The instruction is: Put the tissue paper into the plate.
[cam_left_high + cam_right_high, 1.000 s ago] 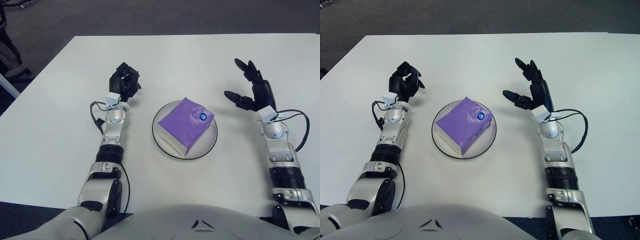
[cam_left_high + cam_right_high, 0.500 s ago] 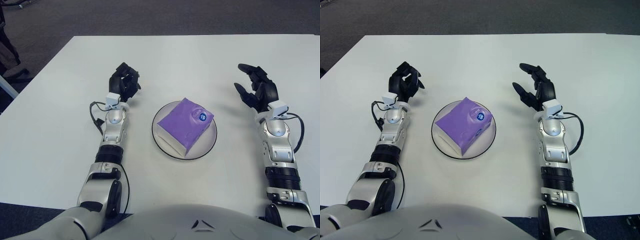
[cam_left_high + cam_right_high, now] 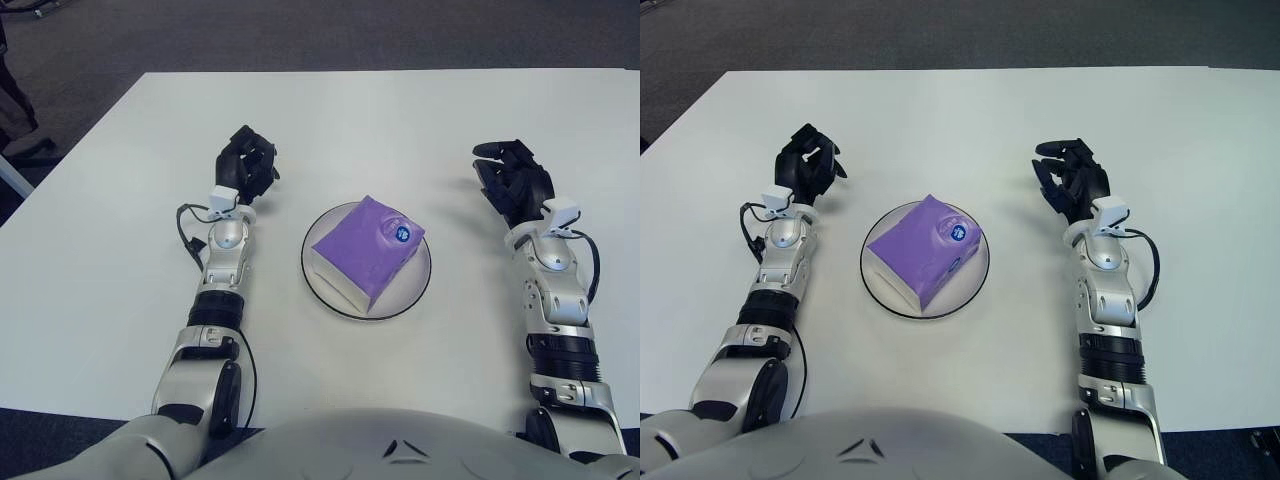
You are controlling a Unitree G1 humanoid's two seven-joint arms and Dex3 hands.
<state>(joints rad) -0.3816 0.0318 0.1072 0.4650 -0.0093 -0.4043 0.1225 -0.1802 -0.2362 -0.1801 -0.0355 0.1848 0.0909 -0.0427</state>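
Observation:
A purple tissue pack [image 3: 367, 246] with a small blue sticker lies in the white plate [image 3: 414, 286] with a dark rim at the table's middle. My left hand [image 3: 246, 164] is held above the table left of the plate, fingers curled and empty. My right hand [image 3: 512, 180] is right of the plate, apart from it, fingers curled in and holding nothing.
The white table [image 3: 330, 120] stretches around the plate. Its far edge meets dark carpet floor [image 3: 300, 35]. A dark object [image 3: 15, 100] stands off the table's left corner.
My right hand has drawn back to the right, away from the plate, and its spread fingers have curled in. The tissue pack, the plate and my left hand have stayed put.

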